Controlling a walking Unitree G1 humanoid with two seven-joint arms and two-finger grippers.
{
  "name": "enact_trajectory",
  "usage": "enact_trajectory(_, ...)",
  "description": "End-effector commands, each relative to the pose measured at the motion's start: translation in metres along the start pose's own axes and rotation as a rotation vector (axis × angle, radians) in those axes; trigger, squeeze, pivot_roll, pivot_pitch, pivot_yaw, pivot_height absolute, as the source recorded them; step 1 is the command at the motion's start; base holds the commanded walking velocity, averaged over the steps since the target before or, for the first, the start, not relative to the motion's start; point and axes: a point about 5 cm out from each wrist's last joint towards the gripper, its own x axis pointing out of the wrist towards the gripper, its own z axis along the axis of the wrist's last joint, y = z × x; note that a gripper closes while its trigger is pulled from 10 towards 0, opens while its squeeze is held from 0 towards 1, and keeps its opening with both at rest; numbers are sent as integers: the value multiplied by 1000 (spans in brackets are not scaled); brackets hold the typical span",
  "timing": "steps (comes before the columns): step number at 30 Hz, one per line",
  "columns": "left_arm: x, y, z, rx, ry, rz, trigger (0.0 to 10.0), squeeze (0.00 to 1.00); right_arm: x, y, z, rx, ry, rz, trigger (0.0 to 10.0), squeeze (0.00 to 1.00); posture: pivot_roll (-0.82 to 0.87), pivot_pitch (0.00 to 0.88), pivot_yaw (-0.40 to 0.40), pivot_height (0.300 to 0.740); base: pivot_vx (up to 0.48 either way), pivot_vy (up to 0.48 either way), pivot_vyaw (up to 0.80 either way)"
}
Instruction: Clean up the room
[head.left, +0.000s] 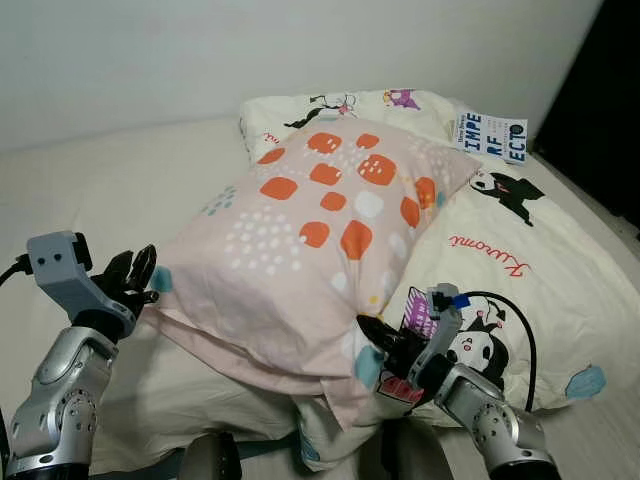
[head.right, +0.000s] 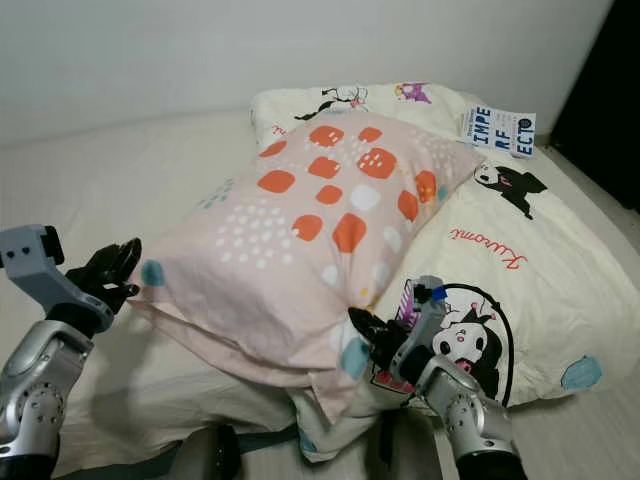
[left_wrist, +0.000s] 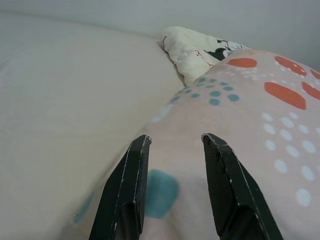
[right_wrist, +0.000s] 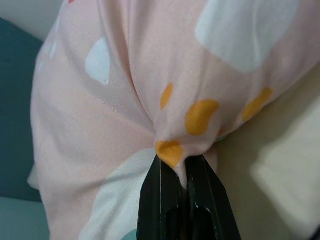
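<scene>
Pink pillow (head.left: 315, 240) lies diagonally toward the bed's (head.left: 110, 185) far corner, right gripper (head.left: 372, 340) fingers clamped on its near corner, left gripper (head.left: 138, 275) fingers apart at its left corner.

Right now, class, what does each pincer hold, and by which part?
Right pincer pinches the pink spotted fabric pillow by its near corner; left pincer, open, straddles the left corner, gripping nothing.

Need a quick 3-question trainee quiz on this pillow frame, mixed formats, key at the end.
1. True or false: the right gripper is shut on the pink pillow.
2. The left gripper is: A) pinching the fabric, B) open at the pillow's corner, C) on the book.
3. What lies under the pink pillow?

Key: 1 true. 2 B. 3 a cream cartoon-print pillow, on the bed.
</scene>
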Motion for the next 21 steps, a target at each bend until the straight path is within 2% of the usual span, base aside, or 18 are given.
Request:
enact_trajectory(1, -2, 2, -1, 8, 11, 2, 10000, 0, -6, -1, 0, -29, 36, -6, 0, 0, -7, 230, 31, 582, 0, 0, 0)
enact_trajectory(5, -1, 1, 0, 4, 6, -2, 10000, 0, -20, -6, 15, -61, 18, -20, 0, 0, -10, 232, 32, 582, 0, 0, 0)
enact_trajectory(7, -1, 0, 1, 0, 3, -3, 10000, 0, -33, -10, 28, -99, 12, -26, 0, 0, -12, 235, 35, 582, 0, 0, 0)
enact_trajectory(8, -1, 0, 1, 0, 3, -3, 10000, 0, -33, -10, 28, -99, 12, -26, 0, 0, -12, 235, 35, 582, 0, 0, 0)
enact_trajectory(11, 1, 0, 1, -4, 2, -5, 10000, 0, -49, -14, 44, -145, 8, -21, 0, 0, -16, 237, 36, 582, 0, 0, 0)
enact_trajectory(21, 2, 2, 2, -6, 0, -1, 10000, 0, -76, -16, 72, -195, -24, -21, 0, 0, -13, 239, 36, 582, 0, 0, 0)
